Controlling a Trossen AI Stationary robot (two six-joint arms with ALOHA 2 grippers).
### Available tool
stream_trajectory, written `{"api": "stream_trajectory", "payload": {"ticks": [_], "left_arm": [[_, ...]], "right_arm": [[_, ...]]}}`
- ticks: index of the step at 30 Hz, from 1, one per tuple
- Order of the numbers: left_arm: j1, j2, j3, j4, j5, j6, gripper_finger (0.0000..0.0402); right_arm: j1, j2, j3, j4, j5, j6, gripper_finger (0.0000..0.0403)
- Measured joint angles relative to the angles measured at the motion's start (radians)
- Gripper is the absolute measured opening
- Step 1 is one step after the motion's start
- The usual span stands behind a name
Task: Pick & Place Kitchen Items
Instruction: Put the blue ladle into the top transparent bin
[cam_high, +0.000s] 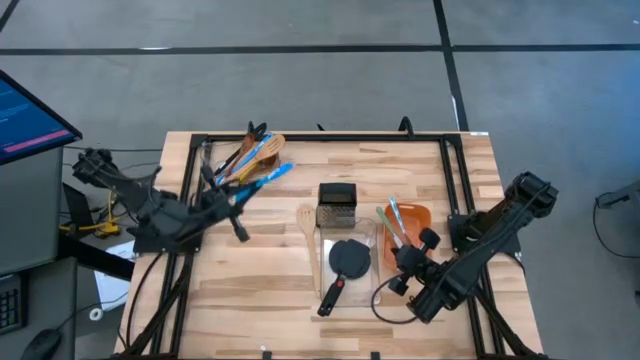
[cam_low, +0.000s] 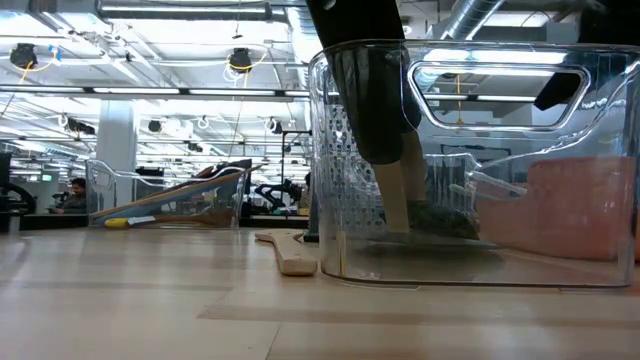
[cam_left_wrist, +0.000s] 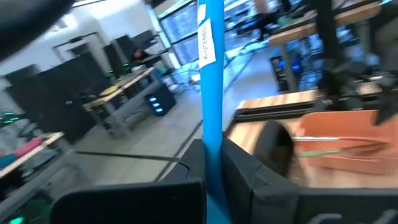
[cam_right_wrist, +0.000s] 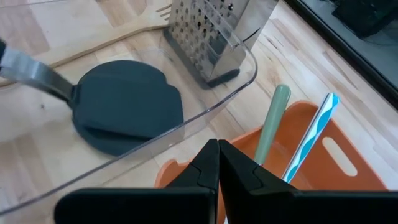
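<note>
My left gripper (cam_high: 232, 203) is shut on a blue-handled utensil (cam_high: 268, 178) beside a clear bin (cam_high: 215, 150) at the far left. That bin holds several wooden, black and blue utensils (cam_high: 252, 150). My right gripper (cam_high: 405, 262) is shut and empty over the near rim of an orange tray (cam_right_wrist: 348, 168). A green-handled utensil (cam_right_wrist: 272, 121) and a blue-striped one (cam_right_wrist: 311, 140) lie in the tray. A black turner (cam_high: 350, 258) lies in a clear bin (cam_right_wrist: 205, 112) in the middle, with a steel box grater (cam_high: 337, 205) at the bin's far end. My left gripper (cam_left_wrist: 213, 168) pinches the blue handle (cam_left_wrist: 212, 140) between its two fingers. The handle runs on past the fingertips along the fingers, with a white label (cam_left_wrist: 206, 38) near its free end. The part behind the fingers is hidden. In the high view the free end points to the far right.
A wooden spoon (cam_high: 308, 235) lies flat on the table left of the middle bin; it also shows in the low view (cam_low: 290, 255). A black frame (cam_high: 455, 170) runs round the tabletop. Bare wood lies between the two bins and along the near edge.
</note>
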Motion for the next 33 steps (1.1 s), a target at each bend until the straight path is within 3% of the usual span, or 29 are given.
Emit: {"api": "stream_trajectory", "payload": {"ticks": [3,17,29,33], "left_arm": [[0.077,-0.017,0.0,-0.002,0.037,0.027,0.0006],[0.524,-0.014,0.001,-0.02,0.423,0.028,0.0006],[0.846,-0.009,-0.002,-0.263,0.479,-0.166,0.0006],[0.908,-0.008,-0.075,-0.265,0.479,-0.176,0.0006]], "right_arm": [[-0.017,0.0,0.0,0.01,0.0,-0.003,0.0],[-0.043,0.0,0.0,0.092,-0.002,-0.141,0.0],[-0.043,0.0,0.0,0.09,-0.004,-0.142,0.0],[-0.043,0.0,0.0,0.09,-0.004,-0.142,0.0]]}}
